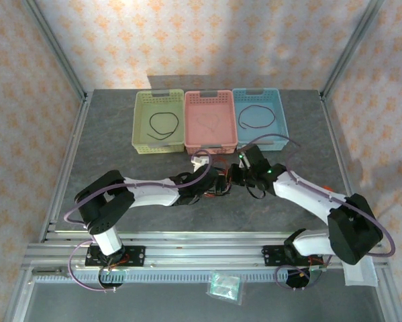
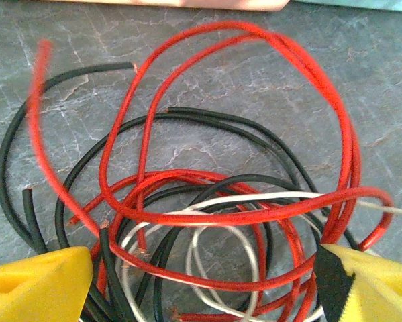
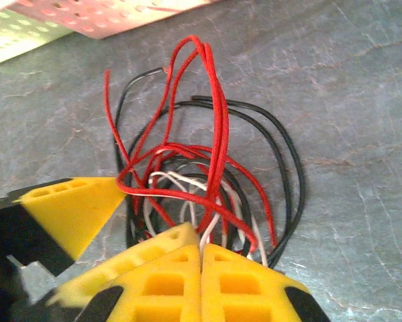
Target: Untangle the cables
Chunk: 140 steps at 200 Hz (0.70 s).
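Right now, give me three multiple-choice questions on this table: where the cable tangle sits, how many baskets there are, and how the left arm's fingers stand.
1. Where does the tangled pile of thin red, black and white cables lie? A in the green plastic basket; B on the grey marbled table, before the pink plastic basket; C in the blue plastic basket.
2. How many baskets stand at the far side? A two; B three; C five.
3. How do the left arm's yellow fingers stand? A pressed together; B clamped on a basket rim; C spread wide over the tangle.
Answers: B, the pile rests on bare table near the pink basket; B, green basket, pink basket and blue basket sit side by side; C, cables show in the wide gap between them.
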{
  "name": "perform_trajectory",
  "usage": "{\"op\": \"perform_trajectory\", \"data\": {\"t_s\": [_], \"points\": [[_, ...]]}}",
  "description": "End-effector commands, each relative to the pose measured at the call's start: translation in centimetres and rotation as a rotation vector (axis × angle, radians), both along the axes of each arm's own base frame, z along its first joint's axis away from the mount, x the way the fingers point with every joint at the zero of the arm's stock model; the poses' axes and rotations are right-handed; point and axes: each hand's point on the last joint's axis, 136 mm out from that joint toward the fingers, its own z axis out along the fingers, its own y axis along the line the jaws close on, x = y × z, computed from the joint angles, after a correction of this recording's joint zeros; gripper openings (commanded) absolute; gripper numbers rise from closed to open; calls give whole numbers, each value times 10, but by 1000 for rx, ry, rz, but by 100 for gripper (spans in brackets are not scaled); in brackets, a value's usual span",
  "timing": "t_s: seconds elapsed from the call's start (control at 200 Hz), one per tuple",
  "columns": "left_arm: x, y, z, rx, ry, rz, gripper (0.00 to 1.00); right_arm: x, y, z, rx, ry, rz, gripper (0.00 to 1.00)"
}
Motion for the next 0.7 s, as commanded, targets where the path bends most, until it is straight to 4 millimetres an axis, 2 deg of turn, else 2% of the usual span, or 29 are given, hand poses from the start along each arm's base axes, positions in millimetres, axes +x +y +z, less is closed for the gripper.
{"op": "perform_trajectory", "data": {"t_s": [0.0, 0.16, 0.355, 0.375, 0.451, 0.696], "points": [[5, 7, -3, 20, 5, 41, 88, 7, 8, 32, 43, -72, 31, 0], [4, 16, -9, 21, 17, 65, 87, 6, 8, 51, 55, -106, 45, 0], [6, 30, -11, 4, 24, 92, 86, 5, 4, 90, 9, -186, 112, 0], [6, 31, -11, 4, 24, 96, 86, 4, 3, 103, 20, -217, 118, 0], [5, 37, -13, 17, 26, 110, 86, 4, 2, 126, 18, -267, 136, 0], [1, 43, -21, 23, 39, 116, 86, 5, 5, 186, 68, -399, 161, 0]]}}
